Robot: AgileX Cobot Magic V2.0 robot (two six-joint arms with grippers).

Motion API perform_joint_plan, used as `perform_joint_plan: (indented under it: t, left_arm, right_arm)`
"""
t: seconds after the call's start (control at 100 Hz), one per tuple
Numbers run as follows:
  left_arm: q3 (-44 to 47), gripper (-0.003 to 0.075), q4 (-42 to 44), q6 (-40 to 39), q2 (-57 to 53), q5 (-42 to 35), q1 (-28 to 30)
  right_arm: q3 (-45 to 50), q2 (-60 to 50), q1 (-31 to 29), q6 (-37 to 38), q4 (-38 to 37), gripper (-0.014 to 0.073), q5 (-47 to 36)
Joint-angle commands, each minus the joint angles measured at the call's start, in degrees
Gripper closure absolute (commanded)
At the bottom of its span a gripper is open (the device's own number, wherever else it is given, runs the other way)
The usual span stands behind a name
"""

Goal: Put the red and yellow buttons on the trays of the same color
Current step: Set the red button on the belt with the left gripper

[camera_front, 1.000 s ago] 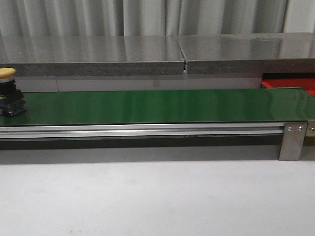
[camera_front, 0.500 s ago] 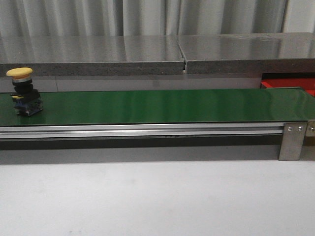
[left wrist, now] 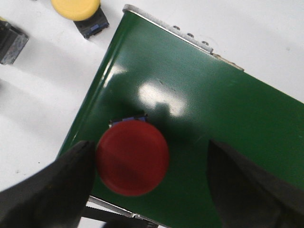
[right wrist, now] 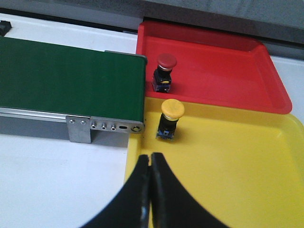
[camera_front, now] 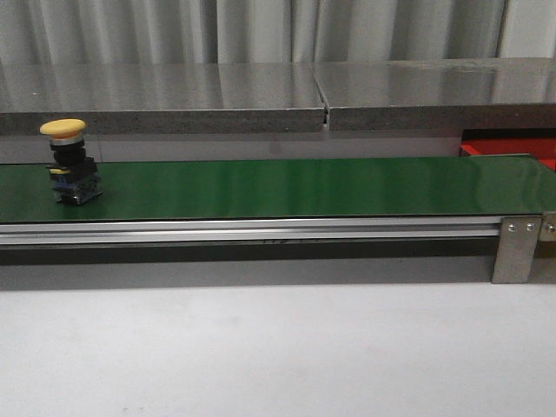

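In the left wrist view a red button [left wrist: 133, 156] stands on the green belt [left wrist: 213, 109] near its end. My left gripper [left wrist: 149, 146] is open around it, one finger [left wrist: 52, 185] close beside the cap and the other [left wrist: 251, 185] well apart. A yellow button [camera_front: 68, 161] stands upright on the belt at the far left of the front view. My right gripper [right wrist: 151, 159] is shut and empty over the near edge of the yellow tray [right wrist: 237, 166]. That tray holds a yellow button [right wrist: 171, 118]. The red tray [right wrist: 223, 71] holds a red button [right wrist: 166, 71].
Another yellow button [left wrist: 76, 7] and a dark grey part [left wrist: 9, 42] lie on the white table beside the belt's end. A grey shelf [camera_front: 278, 91] runs behind the belt. The belt's metal end bracket [right wrist: 104, 126] sits next to both trays.
The yellow button on the belt has travelled to the right in the front view, from the frame's left edge to further along the belt.
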Motion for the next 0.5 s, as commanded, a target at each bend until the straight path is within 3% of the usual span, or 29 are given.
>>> perform_joint_plan:
  t: [0.0,0.2,0.3,0.4,0.49]
  left_arm:
    - [-1.4,0.0205,-0.56,-0.01,-2.89,-2.01,-0.38]
    - [-1.4,0.0206,-0.56,0.44,-6.23,-5.25,-0.5]
    - [-1.4,0.0223,-1.42,5.52,-9.17,-7.03,-1.81]
    - [-1.4,0.0358,-1.47,8.11,-11.42,-7.65,-4.11]
    - [-0.27,0.0564,-1.57,10.38,-14.06,-10.29,-7.23]
  right_arm:
    - [-1.43,0.22,-0.05,-0.48,-0.04,0.0661,-3.98]
    - [-1.43,0.22,-0.05,-0.48,-0.04,0.0661,-3.98]
    - [-1.43,0.22,-0.05,-0.48,-0.04,0.0661,-3.98]
    - [-1.43,0.22,-0.05,-0.48,-0.04,0.0661,-4.1]
    - [-1.43,0.22,-0.05,-0.48,-0.04,0.0661,-4.21]
